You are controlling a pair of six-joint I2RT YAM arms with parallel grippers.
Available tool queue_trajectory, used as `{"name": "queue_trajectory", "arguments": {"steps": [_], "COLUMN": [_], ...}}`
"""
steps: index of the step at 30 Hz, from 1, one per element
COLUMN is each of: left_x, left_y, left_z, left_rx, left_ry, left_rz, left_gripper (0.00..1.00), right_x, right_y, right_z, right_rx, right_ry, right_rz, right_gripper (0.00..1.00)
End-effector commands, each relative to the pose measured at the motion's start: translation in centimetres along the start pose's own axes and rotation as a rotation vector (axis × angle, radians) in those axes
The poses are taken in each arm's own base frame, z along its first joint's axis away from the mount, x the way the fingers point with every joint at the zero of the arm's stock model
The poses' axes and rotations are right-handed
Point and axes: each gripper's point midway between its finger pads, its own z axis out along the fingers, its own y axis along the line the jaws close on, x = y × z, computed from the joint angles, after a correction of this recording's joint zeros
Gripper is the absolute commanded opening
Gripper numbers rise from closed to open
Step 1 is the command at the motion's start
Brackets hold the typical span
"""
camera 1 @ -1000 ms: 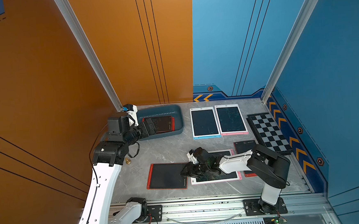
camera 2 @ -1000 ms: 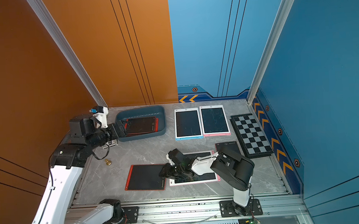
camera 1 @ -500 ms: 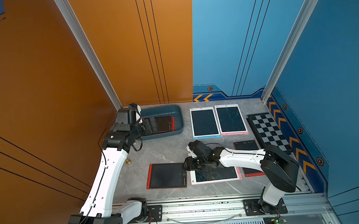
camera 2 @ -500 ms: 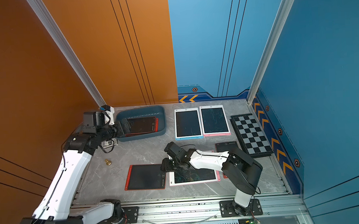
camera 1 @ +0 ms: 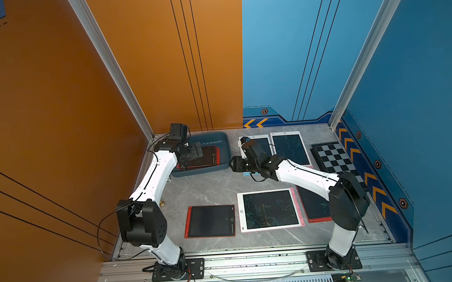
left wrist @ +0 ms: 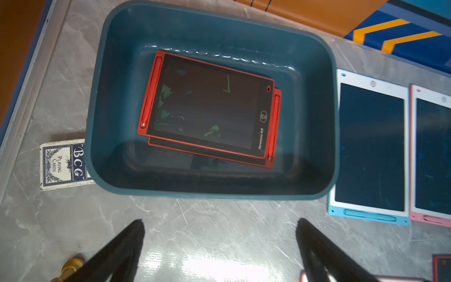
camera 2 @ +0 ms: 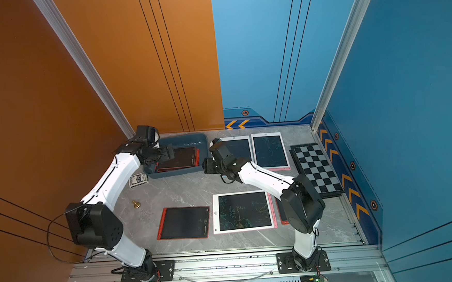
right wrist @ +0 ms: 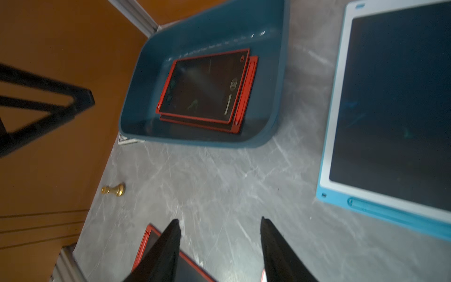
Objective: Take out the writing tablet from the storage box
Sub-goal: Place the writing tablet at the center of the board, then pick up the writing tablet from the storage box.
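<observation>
The teal storage box (camera 1: 221,140) (left wrist: 114,102) stands at the back left of the table. Two red-framed writing tablets lie stacked inside, the upper writing tablet (left wrist: 210,105) (right wrist: 205,85) with faint green marks on its dark screen. My left gripper (camera 1: 194,153) (left wrist: 219,223) hovers open over the box's left end with nothing between its fingers. Just right of the box, my right gripper (camera 1: 233,164) (right wrist: 220,221) is open and empty above the bare table, pointing at the box.
A card deck (left wrist: 64,166) and a gold chess pawn (right wrist: 114,190) lie left of the box. Blue-framed (left wrist: 371,146) and pink-framed (camera 1: 291,149) tablets and a chequered board (camera 1: 333,159) lie at the back right. More tablets (camera 1: 211,221) (camera 1: 269,210) lie at the front.
My right gripper left the front tablets, moved back toward the box's right side, and its jaws widened. My left arm swung in so its gripper hangs over the box.
</observation>
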Motion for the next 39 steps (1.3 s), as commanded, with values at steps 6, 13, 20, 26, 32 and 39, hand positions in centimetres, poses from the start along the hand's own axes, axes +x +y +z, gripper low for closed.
{"name": "queue_trajectory", "arguments": {"steps": [6, 13, 20, 26, 32, 39], "left_x": [-1.2, -1.8, -2.6, -3.0, -3.1, -1.9], "left_y": [2.1, 3.8, 6.0, 7.2, 8.1, 7.1], "left_z": [5.4, 9.8, 12.8, 14.9, 17.0, 19.2], "left_rx": [-0.085, -0.151, -0.191, -0.172, -0.113, -0.025], "left_ry": [0.068, 0.115, 0.134, 0.157, 0.187, 0.240], "left_rz": [0.011, 0.002, -0.020, -0.016, -0.037, -0.044], "left_gripper": [0.98, 0.98, 0.98, 0.98, 0.98, 0.98], "right_x": [-1.6, -1.6, -0.8, 0.1, 0.7, 1.4], "right_y": [-4.5, -5.1, -5.6, -6.4, -6.7, -6.6], "right_z": [6.4, 9.4, 11.4, 12.6, 13.3, 14.1], "right_rx": [0.143, 0.177, 0.197, 0.222, 0.231, 0.234], "right_ry": [0.030, 0.051, 0.084, 0.117, 0.140, 0.165], "right_rz": [-0.049, -0.082, -0.103, -0.108, -0.109, -0.113], "right_gripper": [0.56, 0.56, 0.55, 0.52, 0.47, 0.36]}}
